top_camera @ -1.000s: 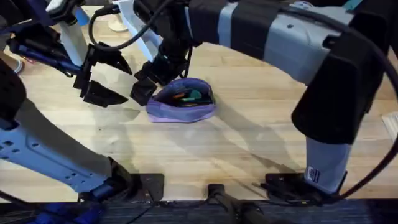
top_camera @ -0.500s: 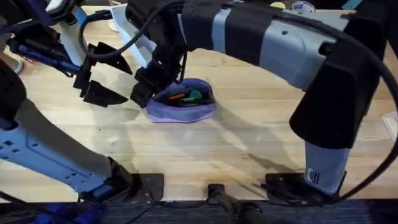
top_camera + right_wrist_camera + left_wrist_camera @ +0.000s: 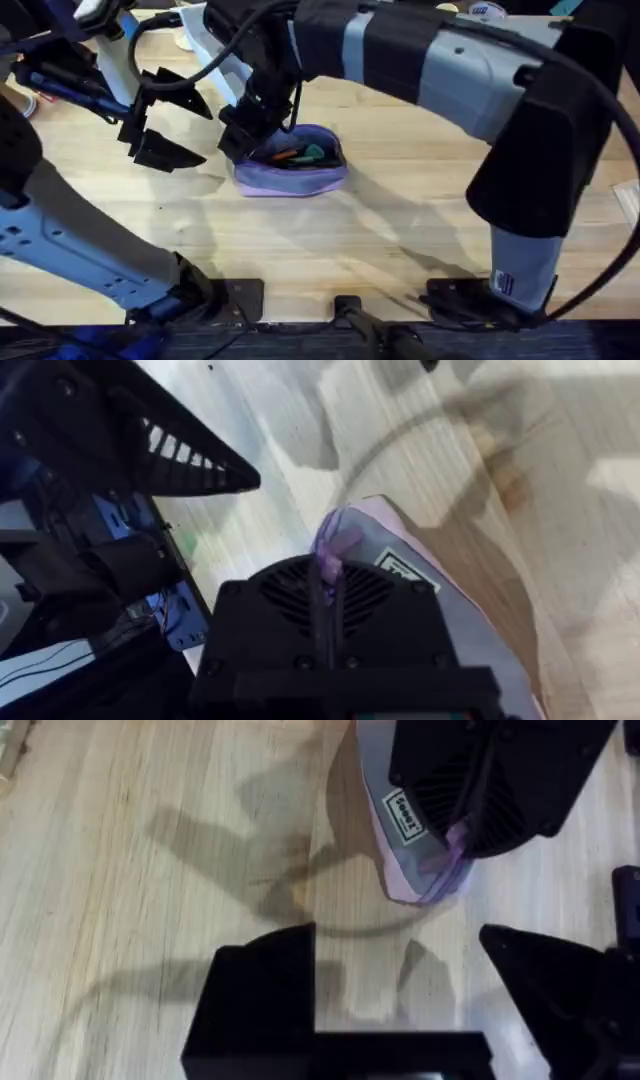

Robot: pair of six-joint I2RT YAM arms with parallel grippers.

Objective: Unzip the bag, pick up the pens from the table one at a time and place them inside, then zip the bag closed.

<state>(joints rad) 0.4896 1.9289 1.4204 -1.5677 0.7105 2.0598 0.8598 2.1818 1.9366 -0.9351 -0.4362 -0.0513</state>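
Your right gripper (image 3: 243, 131) is pinched on the bag (image 3: 292, 170) at its left end, mid-table; the left gripper (image 3: 160, 118) hangs wide open beside it. The pouch is soft, light fabric, so brace it and pull the zipper tab.

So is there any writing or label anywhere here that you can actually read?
White tag on the lavender pencil pouch: it carries dark print, too blurred to read.
Same tag in the right wrist view: print also unreadable.
White label low on the right arm: too small to read.
No other text is readable.
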